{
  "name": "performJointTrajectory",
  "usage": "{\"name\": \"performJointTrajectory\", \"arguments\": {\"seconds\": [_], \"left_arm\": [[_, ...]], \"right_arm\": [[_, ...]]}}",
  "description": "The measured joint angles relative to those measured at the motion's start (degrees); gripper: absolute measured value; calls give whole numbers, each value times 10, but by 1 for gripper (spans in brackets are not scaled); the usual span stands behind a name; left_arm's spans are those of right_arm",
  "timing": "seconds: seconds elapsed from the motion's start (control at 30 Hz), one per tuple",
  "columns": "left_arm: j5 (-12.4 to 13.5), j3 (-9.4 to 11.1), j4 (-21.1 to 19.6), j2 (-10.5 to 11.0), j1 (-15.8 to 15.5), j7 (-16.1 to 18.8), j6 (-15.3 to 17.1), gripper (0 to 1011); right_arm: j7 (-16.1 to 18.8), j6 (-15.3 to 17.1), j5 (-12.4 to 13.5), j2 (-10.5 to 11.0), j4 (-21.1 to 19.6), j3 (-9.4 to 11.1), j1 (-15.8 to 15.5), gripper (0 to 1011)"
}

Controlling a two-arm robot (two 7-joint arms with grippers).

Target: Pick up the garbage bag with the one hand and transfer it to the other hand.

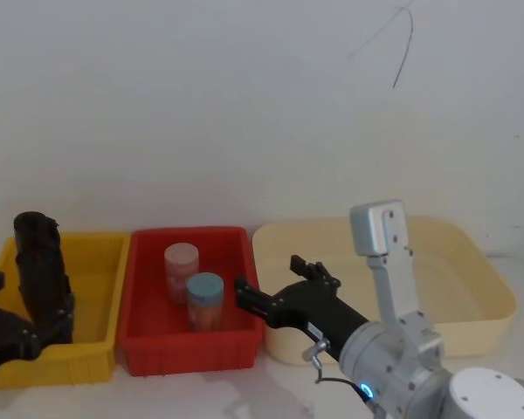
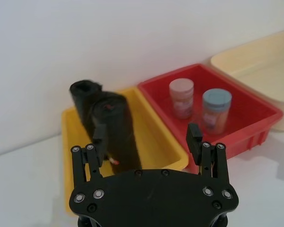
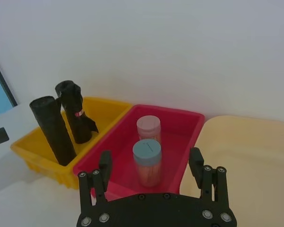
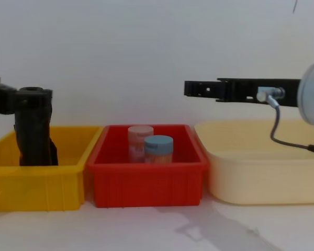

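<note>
Across the white surface (image 1: 201,397), three bins in a row: cream bin (image 1: 472,336) right, red bin (image 1: 192,349) mid, yellow bin (image 1: 70,362) left. Right gripper (image 3: 150,158) hovers high over the red/cream seam, fingers wide, looks staged to receive. Left gripper (image 2: 146,135) sits by the yellow bin, fingers wide, nothing between them. Garbage bag (image 3: 52,130) stands leaning in the yellow bin, just beside the marked roll (image 3: 73,111): wrong-pick risk. Blue-lid jar (image 3: 146,161) and pink-lid jar (image 3: 148,127) in red stand under the likely handover path.

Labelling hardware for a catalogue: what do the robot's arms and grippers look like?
Both the left gripper and right gripper are slender, black, with round silver screws. The right arm is silver-grey, with a blue glowing ring and a thin grey cable.
</note>
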Motion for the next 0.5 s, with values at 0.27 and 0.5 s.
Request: {"name": "performJointTrajectory", "arguments": {"seconds": [0.27,0.5], "left_arm": [[-10,-21,7,4,6,-4,10,1001],[-18,-28,30,-1,-5,-17,5,1001]], "right_arm": [[5,11,-3,-13,13,-9,18,1000],[12,19,-4,-21,25,-13,30,1000]]}}
